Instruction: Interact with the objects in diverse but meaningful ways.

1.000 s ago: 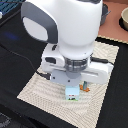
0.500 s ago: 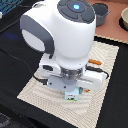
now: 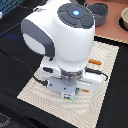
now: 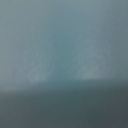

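In the exterior view my gripper [image 3: 68, 93] is low over the striped cloth mat [image 3: 105, 105], mostly hidden under the arm's white body. A small white carton with green print [image 3: 69, 96] shows right at the fingertips, touching the mat. Whether the fingers hold it cannot be made out. A small orange piece [image 3: 95, 61] peeks out behind the arm on the mat. The wrist view is a uniform teal-grey blur with nothing to make out.
A grey pot [image 3: 100, 13] stands at the back, and a tan plate [image 3: 124, 18] sits at the exterior view's far right edge. The black table [image 3: 15, 55] surrounds the mat. A black cable [image 3: 39, 79] trails on the exterior view's left of the gripper.
The upper arm has swung and turned, bringing its blue-lit top into view. The gripper has come down and the small carton has shifted slightly to the left in the exterior view.
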